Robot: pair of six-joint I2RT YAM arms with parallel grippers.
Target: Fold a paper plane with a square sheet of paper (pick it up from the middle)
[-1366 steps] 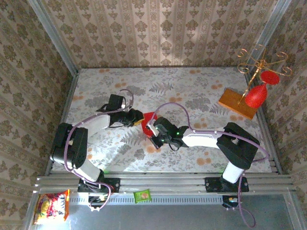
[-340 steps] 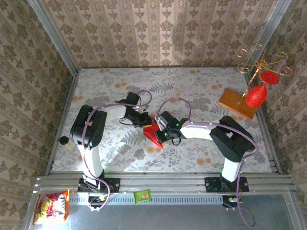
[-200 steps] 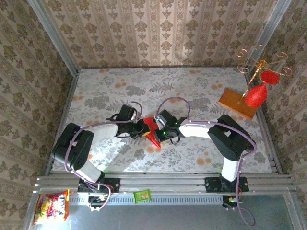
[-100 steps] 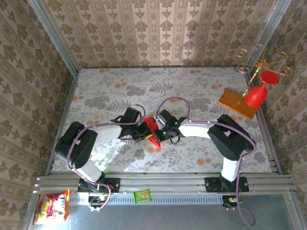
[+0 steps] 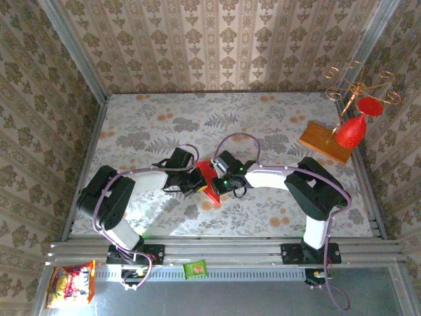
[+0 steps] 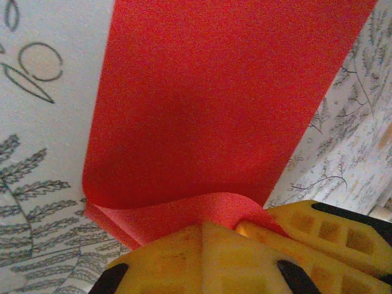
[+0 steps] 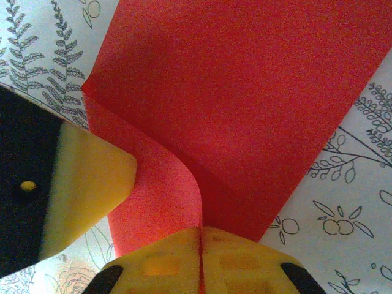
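**At the middle of the tabletop, a folded red sheet is clamped from both sides**

Midway between the left and right edges of the tabletop (image 5: 263, 112), somewhat closer to the near edge than the far one, the sheet of red paper (image 5: 210, 178) is held between the two arms. It is seen from above as a small creased shape with a point directed toward the near edge.

The left gripper (image 5: 198, 179) is brought in from the left side, and its yellow fingers (image 6: 184, 257) are closed together on a curled fold at the edge of the paper. In the left wrist view the rest of the sheet is spread flat over the patterned cloth beyond the fold.

The right gripper (image 5: 220, 182) is brought in from the right side. Its fingers (image 7: 159, 263) are pressed together with a raised crease of the paper pinched between them. In the right wrist view, another yellow and black finger (image 7: 67, 184) is seen touching the paper's left edge.

Near the far right corner of the tabletop a wooden board (image 5: 325, 142) is placed, with a red goblet-shaped ornament (image 5: 350, 132) hung above it from a wire stand (image 5: 360, 84).
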